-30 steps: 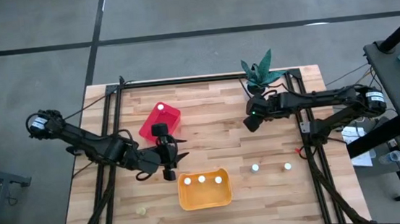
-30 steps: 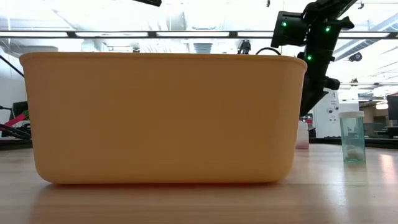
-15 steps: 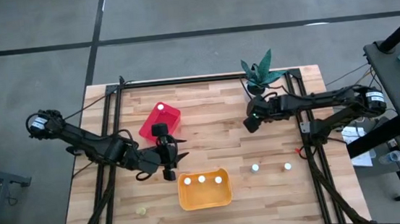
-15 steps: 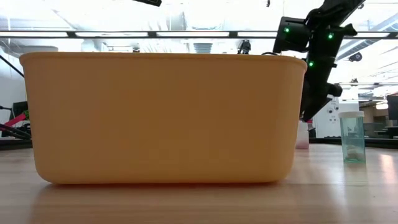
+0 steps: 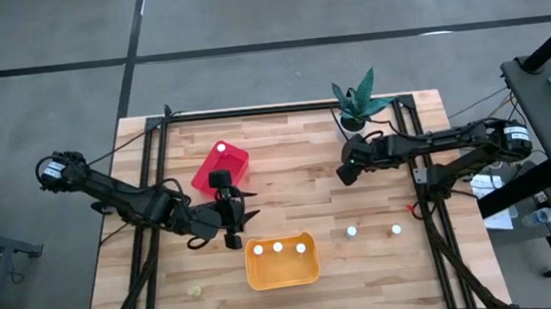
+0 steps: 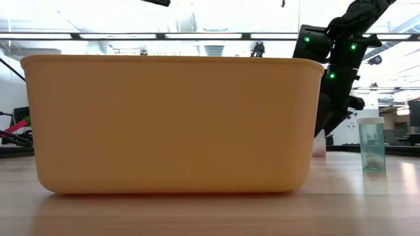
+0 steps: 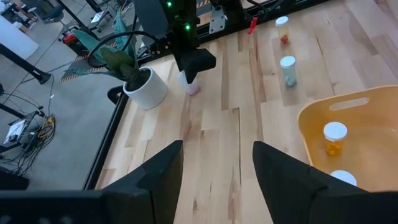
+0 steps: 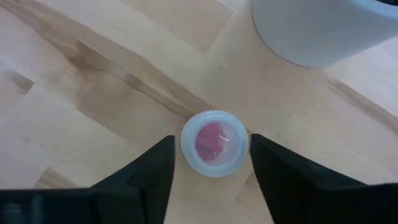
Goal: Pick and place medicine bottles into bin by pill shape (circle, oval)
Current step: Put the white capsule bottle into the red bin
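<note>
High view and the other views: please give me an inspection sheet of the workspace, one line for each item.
Surface: wooden table, plain planks.
Job's things: yellow bin holds three bottles; red bin holds one bottle; two loose bottles; red-pill bottle beside the plant pot.
Clutter: potted plant; small yellowish object, cannot tell what.
Tools: left tool open, empty, near the red bin; right tool open, straddling the red-pill bottle.
Cables: thin cables by the left arm.
Surroundings: grey floor; no person seen.

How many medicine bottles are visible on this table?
7 bottles: three in the yellow-orange bin, one in the red bin, two on the table right of the yellow-orange bin, one under the right end effector. A yellowish speck front-left may be another.
</note>
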Controlling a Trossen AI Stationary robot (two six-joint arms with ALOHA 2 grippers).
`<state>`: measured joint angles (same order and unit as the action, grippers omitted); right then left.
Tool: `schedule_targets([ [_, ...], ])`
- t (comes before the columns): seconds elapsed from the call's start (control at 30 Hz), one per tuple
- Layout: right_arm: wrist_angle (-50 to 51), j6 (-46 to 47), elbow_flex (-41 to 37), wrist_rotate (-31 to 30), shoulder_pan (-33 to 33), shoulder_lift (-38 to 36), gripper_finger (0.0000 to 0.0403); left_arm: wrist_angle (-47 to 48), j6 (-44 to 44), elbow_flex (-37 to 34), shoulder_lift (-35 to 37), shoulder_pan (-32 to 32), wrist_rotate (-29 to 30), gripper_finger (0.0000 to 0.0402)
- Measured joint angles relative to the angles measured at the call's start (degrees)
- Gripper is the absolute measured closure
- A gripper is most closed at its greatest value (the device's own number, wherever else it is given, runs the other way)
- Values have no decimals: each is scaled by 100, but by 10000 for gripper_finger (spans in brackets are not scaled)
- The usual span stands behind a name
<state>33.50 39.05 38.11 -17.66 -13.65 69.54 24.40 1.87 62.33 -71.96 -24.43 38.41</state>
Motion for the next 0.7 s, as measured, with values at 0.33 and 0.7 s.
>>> schedule_targets([
  [0.33, -15, -114, 0, -12, 0, -13, 281, 2, -17, -15, 0, 0, 0, 224],
  [0.7, -22, -390, 392, 12, 411, -151, 269, -14, -161, -113, 0, 9, -1, 223],
])
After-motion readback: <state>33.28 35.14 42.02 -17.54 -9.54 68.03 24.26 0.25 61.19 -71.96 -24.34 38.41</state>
